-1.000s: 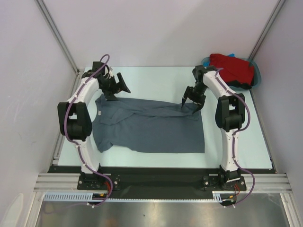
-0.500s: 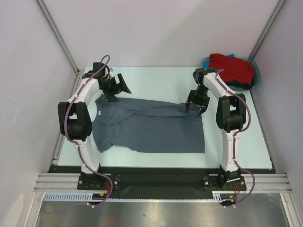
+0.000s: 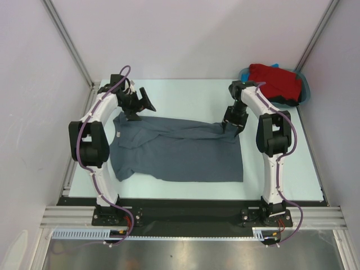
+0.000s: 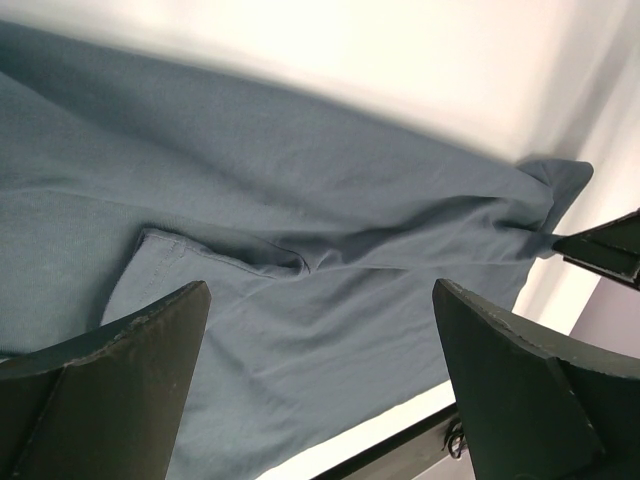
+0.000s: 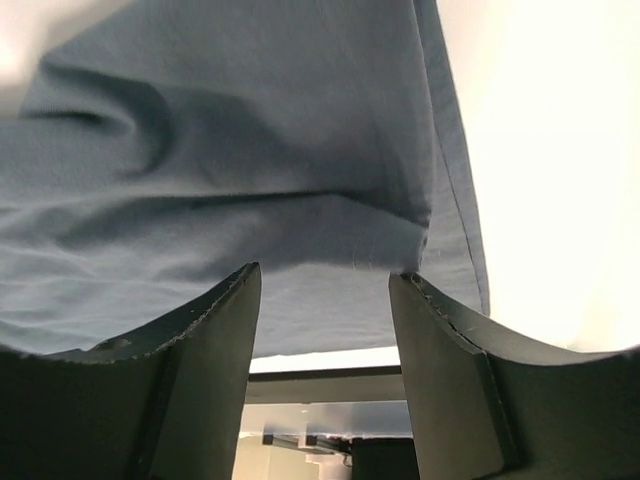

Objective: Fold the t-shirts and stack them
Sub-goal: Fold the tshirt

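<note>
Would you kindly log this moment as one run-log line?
left claw: open, over far left edge of grey t-shirt | right claw: jaws apart, astride a fold at its far right corner | red t-shirt: in teal tub

Bright, even light fell from overhead, casting only faint shadows on the desk point(image 3: 185, 95). In both wrist views that surface burned out to white glare, and the grey shirt point(image 4: 300, 220) blurred toward its far edge.

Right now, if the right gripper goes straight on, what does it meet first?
The right gripper would likely meet the raised fold of the grey t-shirt, just ahead between its open jaws; depth is unclear.
</note>
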`<act>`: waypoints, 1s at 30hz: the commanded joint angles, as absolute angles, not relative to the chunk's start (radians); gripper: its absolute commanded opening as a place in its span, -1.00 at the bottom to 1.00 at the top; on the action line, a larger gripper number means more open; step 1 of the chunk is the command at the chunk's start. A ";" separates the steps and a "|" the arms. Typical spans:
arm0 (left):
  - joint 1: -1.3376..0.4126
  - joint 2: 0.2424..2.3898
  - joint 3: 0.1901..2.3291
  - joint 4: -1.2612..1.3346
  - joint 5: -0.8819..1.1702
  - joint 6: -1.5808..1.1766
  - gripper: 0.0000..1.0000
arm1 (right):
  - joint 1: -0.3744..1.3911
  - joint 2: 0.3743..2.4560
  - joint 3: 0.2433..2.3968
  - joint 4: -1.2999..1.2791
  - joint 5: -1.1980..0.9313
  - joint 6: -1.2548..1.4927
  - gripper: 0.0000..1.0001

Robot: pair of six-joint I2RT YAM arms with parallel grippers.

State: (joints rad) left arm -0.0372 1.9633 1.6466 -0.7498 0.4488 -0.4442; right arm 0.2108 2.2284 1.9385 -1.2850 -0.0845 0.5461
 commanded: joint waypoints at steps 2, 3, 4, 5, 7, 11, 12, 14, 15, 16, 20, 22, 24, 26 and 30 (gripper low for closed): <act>-0.043 1.917 1.671 -0.749 0.457 -0.443 1.00 | 0.204 2.263 1.988 -1.266 -0.061 0.552 0.21; -0.043 1.919 1.674 -0.752 0.457 -0.443 1.00 | 0.204 2.267 1.993 -1.262 -0.052 0.560 0.21; -0.043 1.919 1.675 -0.750 0.456 -0.443 1.00 | 0.206 2.276 2.000 -1.256 -0.051 0.563 0.21; -0.043 1.921 1.675 -0.750 0.456 -0.443 1.00 | 0.204 2.281 2.005 -1.253 -0.046 0.568 0.20; -0.043 1.922 1.675 -0.752 0.454 -0.443 1.00 | 0.204 2.301 2.014 -1.255 -0.038 0.581 0.16; -0.043 1.919 1.674 -0.755 0.449 -0.443 1.00 | 0.207 2.303 2.026 -1.247 -0.032 0.601 -0.03; -0.041 1.921 1.674 -0.755 0.449 -0.442 1.00 | 0.207 2.299 2.026 -1.244 -0.031 0.604 -0.15; -0.043 1.919 1.672 -0.758 0.448 -0.439 1.00 | 0.209 2.293 2.025 -1.250 -0.031 0.604 -0.25; -0.043 1.919 1.672 -0.758 0.448 -0.440 1.00 | 0.209 2.289 2.022 -1.255 -0.029 0.603 -0.49; -0.043 1.921 1.671 -0.758 0.451 -0.439 1.00 | 0.209 2.283 2.019 -1.259 -0.029 0.601 -0.63; -0.043 1.921 1.664 -0.755 0.454 -0.440 1.00 | 0.216 2.227 1.996 -1.284 -0.011 0.581 -1.00; -0.043 1.919 1.661 -0.755 0.456 -0.439 1.00 | 0.221 2.185 1.968 -1.305 -0.008 0.572 -1.00; -0.043 1.916 1.652 -0.750 0.459 -0.440 0.99 | 0.224 2.146 1.942 -1.316 -0.009 0.557 -1.00; -0.043 1.916 1.644 -0.746 0.465 -0.442 1.00 | 0.227 2.126 1.913 -1.342 -0.008 0.537 -1.00; -0.044 1.919 1.640 -0.749 0.471 -0.439 0.99 | 0.245 2.085 1.891 -1.393 -0.011 0.503 -1.00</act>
